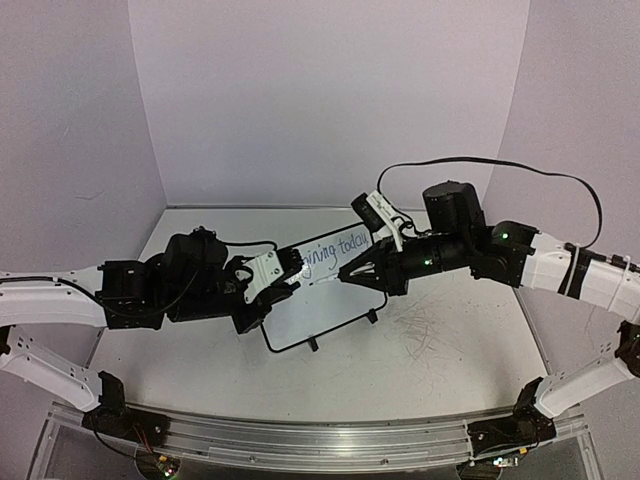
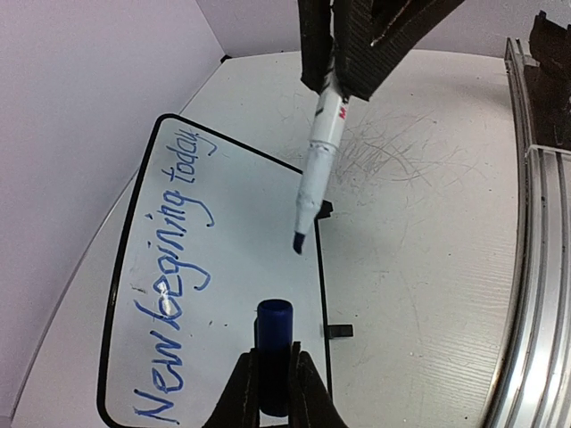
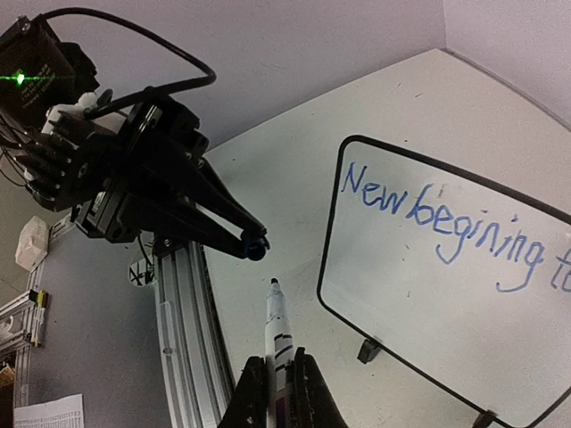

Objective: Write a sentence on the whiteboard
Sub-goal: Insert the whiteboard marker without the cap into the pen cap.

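We are seeing grey scribbles (image 1: pixel 430 325) on the table (image 1: pixel 200 370) right of the whiteboard (image 2: pixel 250 259); left gripper (image 2: pixel 272 379) clamping a blue cap (image 2: pixel 274 325) over it, right gripper (image 3: pixel 278 379) clamping a marker (image 3: pixel 278 330).

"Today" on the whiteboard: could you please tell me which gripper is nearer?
Right. The right gripper sits beside "today"; the left gripper hangs where the sentence starts.

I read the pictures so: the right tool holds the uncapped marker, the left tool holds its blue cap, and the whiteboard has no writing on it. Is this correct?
Not quite. The whiteboard carries a blue sentence, "New begining today", as the left wrist view shows. The rest holds: the right tool grips the uncapped marker and the left tool grips the blue cap.
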Robot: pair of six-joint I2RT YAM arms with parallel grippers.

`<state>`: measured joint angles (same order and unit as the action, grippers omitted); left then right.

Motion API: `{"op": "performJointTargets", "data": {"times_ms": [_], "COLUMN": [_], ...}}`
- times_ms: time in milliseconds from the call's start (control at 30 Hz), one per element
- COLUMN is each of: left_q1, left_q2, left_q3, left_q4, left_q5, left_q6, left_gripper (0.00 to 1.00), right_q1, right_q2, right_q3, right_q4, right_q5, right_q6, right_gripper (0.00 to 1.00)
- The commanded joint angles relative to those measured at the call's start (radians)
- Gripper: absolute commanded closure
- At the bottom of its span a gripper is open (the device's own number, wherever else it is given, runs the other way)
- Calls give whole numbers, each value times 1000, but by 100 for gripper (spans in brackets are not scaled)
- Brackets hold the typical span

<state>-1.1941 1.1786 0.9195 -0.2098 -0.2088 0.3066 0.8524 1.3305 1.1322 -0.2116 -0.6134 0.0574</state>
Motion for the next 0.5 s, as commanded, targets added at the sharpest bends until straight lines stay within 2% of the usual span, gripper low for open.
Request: {"op": "performJointTargets", "data": {"times_ms": [0,467], "left_q1": [-15,-26], "left_q2": [-7,12], "left_q3": [-1,2], "left_q4": [46,48], "left_q5": [-19,-20], "left_q6": [63,75], "left_gripper": [100,100], "right_q1": [13,14], "right_q2": [-2,41], "right_q3": [55,97], "right_q4": [-9,-9], "right_q5": [-43,-41], "right_q6": [11,1], "right_gripper": [100,100]}}
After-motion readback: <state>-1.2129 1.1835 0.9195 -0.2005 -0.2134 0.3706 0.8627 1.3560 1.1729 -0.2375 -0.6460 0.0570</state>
